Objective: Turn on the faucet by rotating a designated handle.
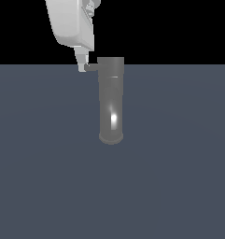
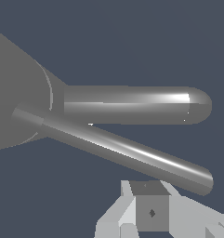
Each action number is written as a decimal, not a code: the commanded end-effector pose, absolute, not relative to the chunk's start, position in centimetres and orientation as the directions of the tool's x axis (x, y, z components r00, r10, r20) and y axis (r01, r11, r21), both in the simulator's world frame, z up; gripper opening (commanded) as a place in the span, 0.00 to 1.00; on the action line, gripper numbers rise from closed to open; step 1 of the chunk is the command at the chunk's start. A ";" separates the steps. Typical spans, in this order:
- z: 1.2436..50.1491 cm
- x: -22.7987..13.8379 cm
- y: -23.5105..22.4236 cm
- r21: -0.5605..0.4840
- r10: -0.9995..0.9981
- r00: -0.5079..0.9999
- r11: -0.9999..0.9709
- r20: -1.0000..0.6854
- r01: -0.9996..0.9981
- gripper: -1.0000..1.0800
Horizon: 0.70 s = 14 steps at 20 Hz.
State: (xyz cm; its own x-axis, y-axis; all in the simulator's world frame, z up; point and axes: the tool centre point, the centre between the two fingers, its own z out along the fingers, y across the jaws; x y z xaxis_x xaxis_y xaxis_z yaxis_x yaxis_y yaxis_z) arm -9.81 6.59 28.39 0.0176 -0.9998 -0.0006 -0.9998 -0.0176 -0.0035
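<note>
Faucet [image 1: 111,100] stands upright near the middle of the flat blue-grey surface [image 1: 179,186], well clear of every edge that shows. 1 smooth grey cylinder, rounded foot, bright glint low on its front.

Handle [image 1: 91,67] is a thin short bar jutting from the cylinder's top toward the exterior view's left, roughly level. In the wrist view it reads as a long slim rod [image 2: 127,151] running out from the faucet body [image 2: 18,100], with a second, thicker rounded bar [image 2: 132,104] beside it, fanning apart from the same root. Which of the 2 matches the stub seen from outside: cannot tell for sure, the slim one fits best.

Gripper [image 1: 82,66] comes down from the top of the exterior view, white body above, fingertip right at the outer end of the handle. It looks touching or just beside it; contact not certain at this resolution. Wrist view shows 1 finger [image 2: 150,211] with a grey pad face just beside the slim rod's free end.

Jaw opening: cannot tell. Only 1 finger reads clearly in either view, and nothing shows the rod pinched between 2 pads.
</note>
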 end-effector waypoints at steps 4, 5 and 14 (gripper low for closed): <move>28.4 -11.3 4.5 0.000 -1.000 0.009 -0.009 0.000 -1.000 0.00; 28.4 -11.3 4.5 0.000 -1.000 0.009 -0.009 0.000 -1.000 0.00; 28.4 -10.8 0.2 -0.001 -1.000 0.013 -0.013 0.000 -1.000 0.00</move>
State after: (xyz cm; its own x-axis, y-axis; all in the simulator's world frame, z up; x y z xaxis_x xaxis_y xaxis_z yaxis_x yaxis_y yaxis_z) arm -10.89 2.00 28.38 0.0290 -0.9996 0.0002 -0.9996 -0.0290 -0.0004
